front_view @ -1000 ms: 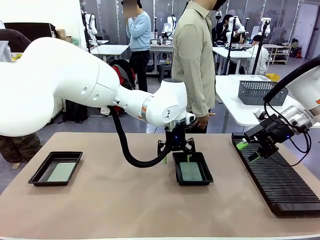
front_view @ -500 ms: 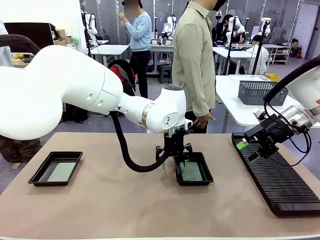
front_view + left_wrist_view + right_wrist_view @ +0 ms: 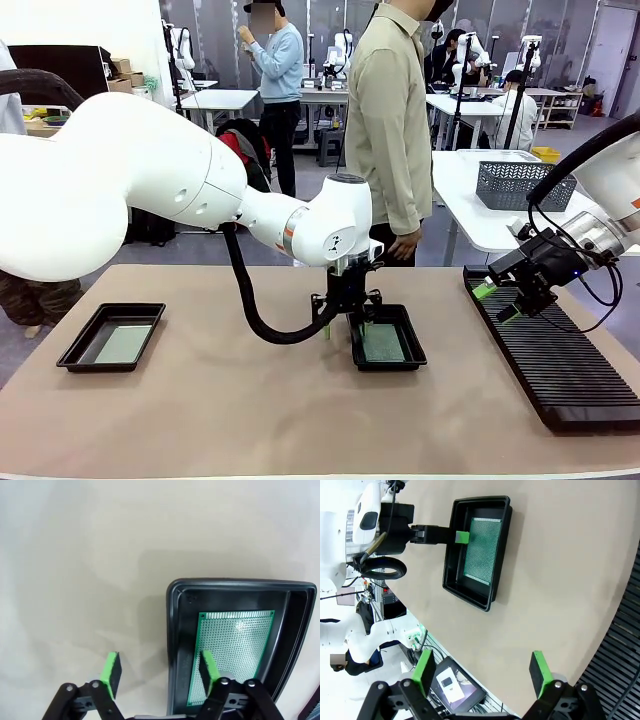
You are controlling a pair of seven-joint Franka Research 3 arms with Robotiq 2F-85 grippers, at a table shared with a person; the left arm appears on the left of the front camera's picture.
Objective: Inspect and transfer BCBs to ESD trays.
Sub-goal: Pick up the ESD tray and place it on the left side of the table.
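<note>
Two black ESD trays lie on the tan table. The left tray (image 3: 82, 350) holds a pale grey-green BCB (image 3: 123, 344). The middle tray (image 3: 398, 360) (image 3: 175, 625) (image 3: 451, 565) holds a green perforated BCB (image 3: 382, 343) (image 3: 235, 645) (image 3: 482, 550). My left gripper (image 3: 350, 318) (image 3: 159, 672) is open and points down, straddling the middle tray's left wall. One finger is outside over the table; the other is inside, over the board's edge. My right gripper (image 3: 497, 302) (image 3: 481, 672) is open and empty, hovering above the far end of the slotted rack.
A long black ribbed rack (image 3: 560, 365) runs along the table's right side. A person (image 3: 390, 130) stands at the far edge behind the middle tray. A grey mesh basket (image 3: 520, 185) sits on a white table beyond. Bare tabletop lies between the two trays.
My left gripper has sunk a little lower at the middle tray's left wall and its fingers have drawn slightly closer together. The right arm has not moved.
</note>
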